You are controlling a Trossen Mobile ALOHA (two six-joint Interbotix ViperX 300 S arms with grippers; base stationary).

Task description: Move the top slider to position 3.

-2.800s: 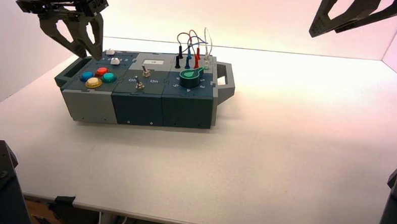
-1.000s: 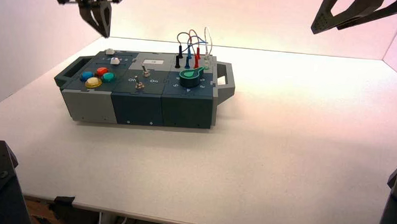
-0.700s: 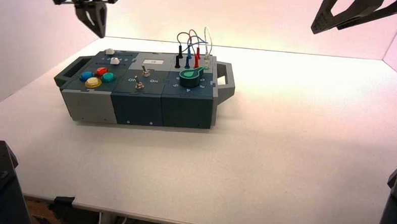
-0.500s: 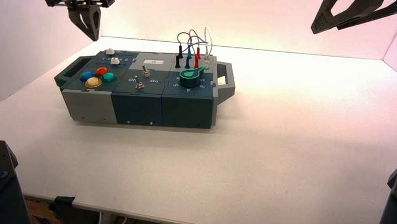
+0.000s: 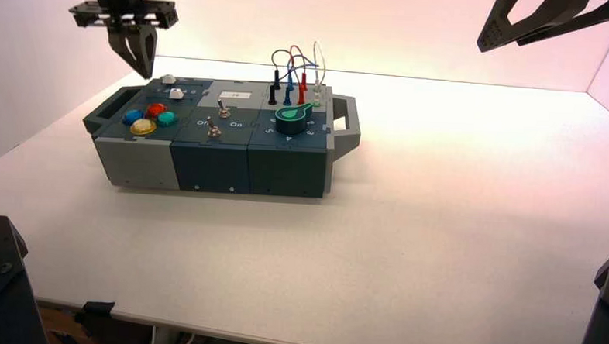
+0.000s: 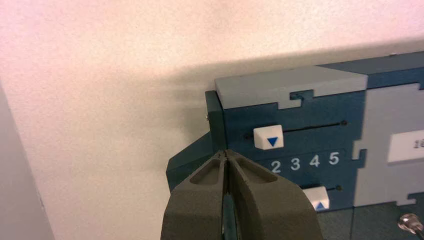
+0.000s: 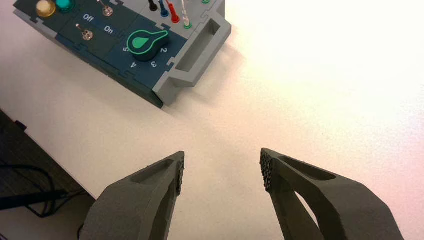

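While the left claw hangs closed and empty beside the far left part of the box, the high view places the top slider, a white knob, just to the right of its tips. Nearer the robot than the claw lie the second white slider and four round buttons, coloured blue, red, yellow and green. Well to the right of the left claw, high over the worktop, the idle right claw is parked.

In the left wrist view, the claw's fingers meet, gripping nothing. The top slider is near them but apart, by the printed 2, away from 3, 4 and 5.

In the right wrist view, the fingers stand wide apart, with nothing between them.
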